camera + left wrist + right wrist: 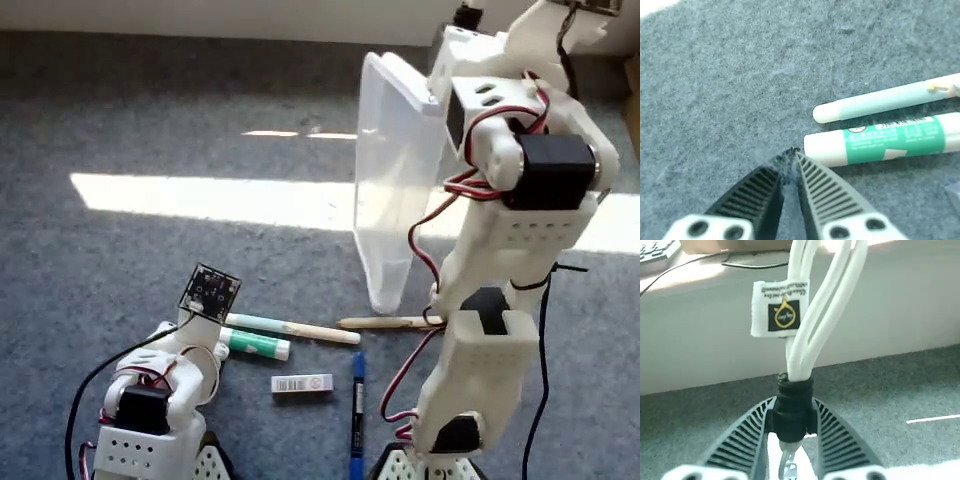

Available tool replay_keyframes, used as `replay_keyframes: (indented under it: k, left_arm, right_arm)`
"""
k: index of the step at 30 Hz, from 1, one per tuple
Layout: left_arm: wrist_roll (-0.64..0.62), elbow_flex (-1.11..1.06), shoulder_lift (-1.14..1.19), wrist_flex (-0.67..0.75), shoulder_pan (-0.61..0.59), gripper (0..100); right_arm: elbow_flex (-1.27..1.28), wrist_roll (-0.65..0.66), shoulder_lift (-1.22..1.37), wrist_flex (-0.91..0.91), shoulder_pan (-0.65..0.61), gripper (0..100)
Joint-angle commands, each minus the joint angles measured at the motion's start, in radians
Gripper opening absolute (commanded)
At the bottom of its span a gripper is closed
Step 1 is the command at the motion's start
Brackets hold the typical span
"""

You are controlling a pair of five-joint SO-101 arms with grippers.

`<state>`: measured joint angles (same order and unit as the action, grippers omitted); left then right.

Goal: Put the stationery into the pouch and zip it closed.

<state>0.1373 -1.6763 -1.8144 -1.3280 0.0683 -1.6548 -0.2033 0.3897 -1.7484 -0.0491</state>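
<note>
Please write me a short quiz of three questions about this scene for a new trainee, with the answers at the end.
1. True or false: the blue pen is already inside the pouch.
2. What does the right gripper hold in its jaws? A) the eraser B) the pouch's black pull with its white cord C) nothing
3. Fill in: the left gripper, jaws shut, has its tips next to the white end of the ___.
Key: 1 false; 2 B; 3 glue stick.
</note>
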Motion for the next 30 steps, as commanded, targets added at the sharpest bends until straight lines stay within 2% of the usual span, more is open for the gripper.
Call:
replay_keyframes:
  k: [1, 12, 23, 30]
  left_arm:
    - [-0.012, -0.019, -0.002, -0.006, -0.002, 1]
    - [-0.012, -0.019, -0.002, -0.006, -0.002, 1]
    - [-0.012, -0.019, -0.002, -0.006, -0.002, 1]
    - [-0.012, -0.019, -0.002, -0.006, -0.002, 1]
  right_arm:
    - [-0.107, -0.052, -0.059, -0.012, 0.038, 0.5]
    - [-0.104, -0.051, -0.047, -0.013, 0.056, 0.5]
    - [-0.107, -0.051, 0.156, -0.012, -0.091, 0.6]
    - [-0.107, -0.051, 0.171, 0.041, -0.206, 0.6]
